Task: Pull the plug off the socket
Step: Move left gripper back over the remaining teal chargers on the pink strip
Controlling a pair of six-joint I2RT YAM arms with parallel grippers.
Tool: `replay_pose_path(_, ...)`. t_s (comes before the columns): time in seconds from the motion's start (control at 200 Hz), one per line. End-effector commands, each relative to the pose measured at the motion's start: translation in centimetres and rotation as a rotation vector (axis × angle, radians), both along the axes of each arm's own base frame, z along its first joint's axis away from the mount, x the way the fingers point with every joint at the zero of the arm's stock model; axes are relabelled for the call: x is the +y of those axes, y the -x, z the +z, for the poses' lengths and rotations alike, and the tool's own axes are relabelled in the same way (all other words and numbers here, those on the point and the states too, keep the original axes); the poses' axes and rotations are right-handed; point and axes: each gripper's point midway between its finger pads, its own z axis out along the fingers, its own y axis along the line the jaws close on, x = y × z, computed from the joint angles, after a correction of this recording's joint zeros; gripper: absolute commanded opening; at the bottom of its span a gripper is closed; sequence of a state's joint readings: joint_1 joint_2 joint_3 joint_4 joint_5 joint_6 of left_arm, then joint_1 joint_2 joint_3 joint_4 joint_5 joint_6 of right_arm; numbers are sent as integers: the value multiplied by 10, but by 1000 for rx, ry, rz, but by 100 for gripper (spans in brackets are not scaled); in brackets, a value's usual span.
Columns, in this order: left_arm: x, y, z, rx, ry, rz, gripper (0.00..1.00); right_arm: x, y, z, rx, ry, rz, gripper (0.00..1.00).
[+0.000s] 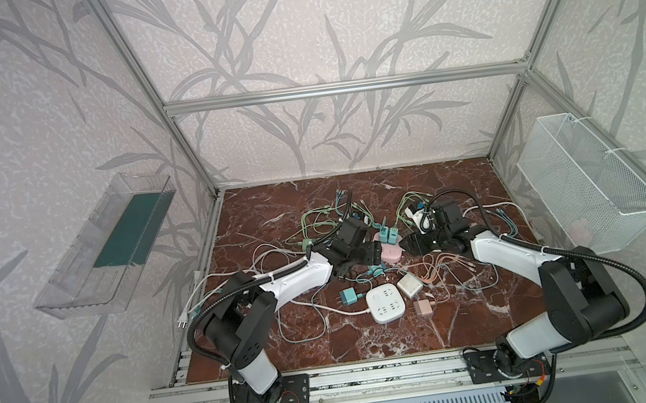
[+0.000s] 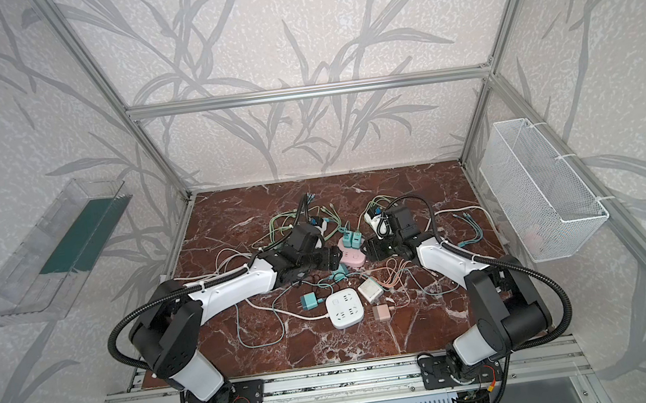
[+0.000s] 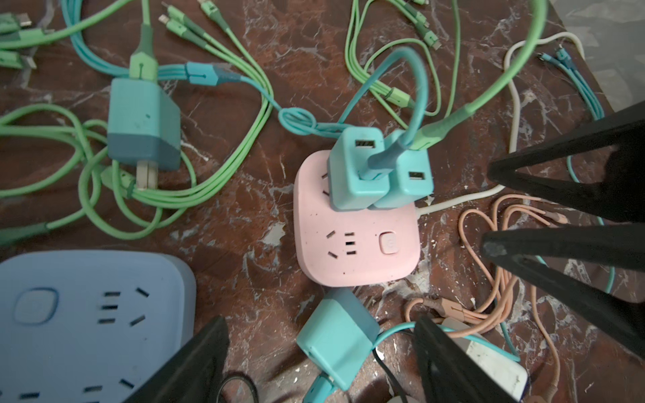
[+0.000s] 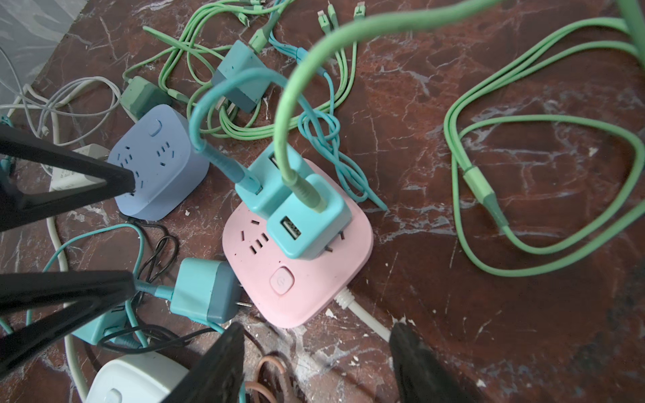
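A pink socket point(image 1: 391, 253) point(image 2: 352, 259) point(image 3: 356, 251) point(image 4: 314, 296) lies mid-table with two teal plugs standing side by side in it point(image 3: 356, 174) point(image 3: 408, 181) point(image 4: 261, 192) point(image 4: 310, 226). A blue cable runs into one plug and a green cable into the other. My left gripper point(image 1: 373, 253) point(image 3: 319, 328) hovers at the socket's left edge, open, over a loose teal adapter point(image 3: 335, 335). My right gripper point(image 1: 406, 244) point(image 4: 317, 329) faces it from the socket's right edge, open, holding nothing. The socket's white cord point(image 4: 366, 314) runs by one right finger.
A blue socket point(image 4: 157, 164) point(image 3: 87, 314) lies beside the pink one, and a white socket point(image 1: 386, 302) sits nearer the front. Loose adapters and tangled green, blue and peach cables cover the marble table point(image 1: 474, 318). A wire basket point(image 1: 587, 187) hangs right, a clear tray point(image 1: 104, 246) left.
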State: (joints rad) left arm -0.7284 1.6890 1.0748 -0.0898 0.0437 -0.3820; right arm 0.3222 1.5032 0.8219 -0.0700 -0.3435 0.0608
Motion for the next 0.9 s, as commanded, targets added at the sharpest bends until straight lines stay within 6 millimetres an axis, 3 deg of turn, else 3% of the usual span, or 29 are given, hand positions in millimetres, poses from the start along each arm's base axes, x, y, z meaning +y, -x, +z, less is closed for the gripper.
replay_pose_path(0.0, -8, -8, 16, -64, -14, -134, 83, -3, 0, -6, 46, 14, -23, 66)
replay_pose_path(0.465, -20, -22, 32, -203, -32, -507, 85, 2, -13, -25, 168, -13, -96, 59)
replay_pose_path(0.695, -26, -27, 15, -156, -59, -669, 83, 9, -23, -27, 206, -36, -105, 51)
replay_pose_path(0.725, -26, -27, 13, -152, -61, -684, 82, 8, -22, -38, 237, -25, -109, 50)
replay_pose_path(0.895, -30, -29, 6, -159, -67, -731, 81, 10, -24, -45, 273, -24, -108, 44)
